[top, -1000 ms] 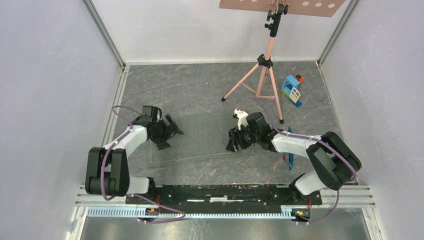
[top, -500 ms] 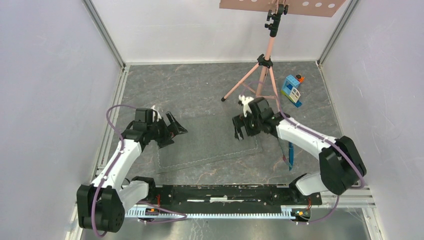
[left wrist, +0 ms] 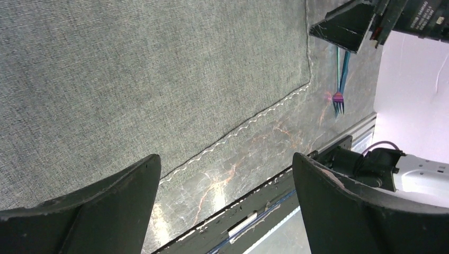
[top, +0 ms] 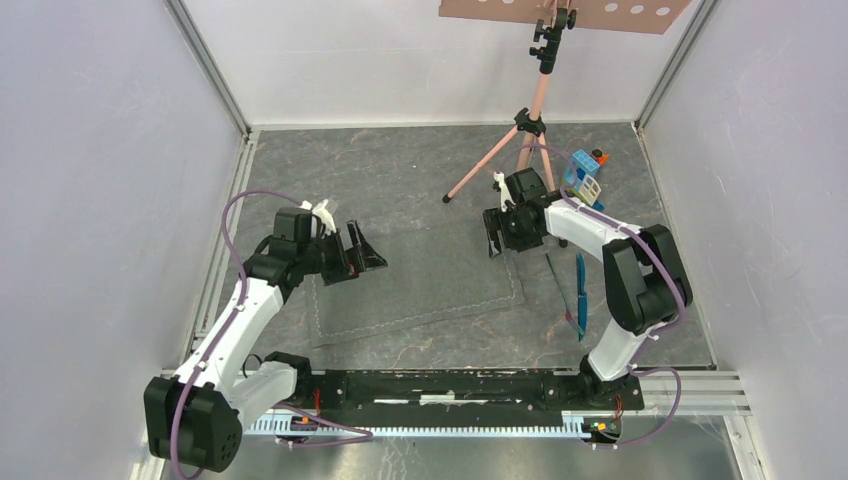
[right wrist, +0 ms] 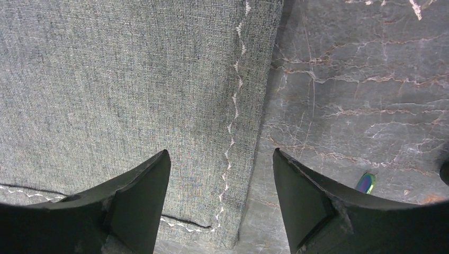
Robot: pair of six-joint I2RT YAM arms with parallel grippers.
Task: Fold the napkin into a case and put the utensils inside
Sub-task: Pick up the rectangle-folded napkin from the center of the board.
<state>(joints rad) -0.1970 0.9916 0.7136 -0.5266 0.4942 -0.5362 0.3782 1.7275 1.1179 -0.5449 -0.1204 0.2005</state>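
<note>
- The left gripper (top: 358, 255) hangs well above the floor with its two fingers spread wide and nothing between them.
- Directly beneath it lies the far left corner of the napkin (top: 420, 280). The dark grey cloth is spread flat and unfolded on the marbled floor (top: 400, 180).
- From the left wrist view the cloth fills the space under and ahead of those fingers. A pale zigzag stitch line (left wrist: 238, 129) runs just inside its edge, with bare floor past it.
- The right gripper (top: 497, 232) is over the napkin's far right corner, jaws parted and empty.
- In its own camera the napkin's side edge and stitching run through the gap between the fingers. One finger is over cloth and the other over bare floor.
- The two grippers are well apart, with the napkin stretching between them.
- The utensils (top: 578, 290) lie on the floor to the outer side of the right gripper, nearer the arm bases. They are slim blue pieces lying roughly along the napkin's right edge, beside it and not on it.
- One of them is a fork, its tines (left wrist: 338, 100) pointing toward the arm bases.
- A shiny utensil tip (right wrist: 365, 182) shows just beyond the right gripper's outer finger.
- A pink tripod (top: 520, 150) stands just past the right gripper, and a blue-and-white toy block house (top: 583, 180) sits farther out on that side.
</note>
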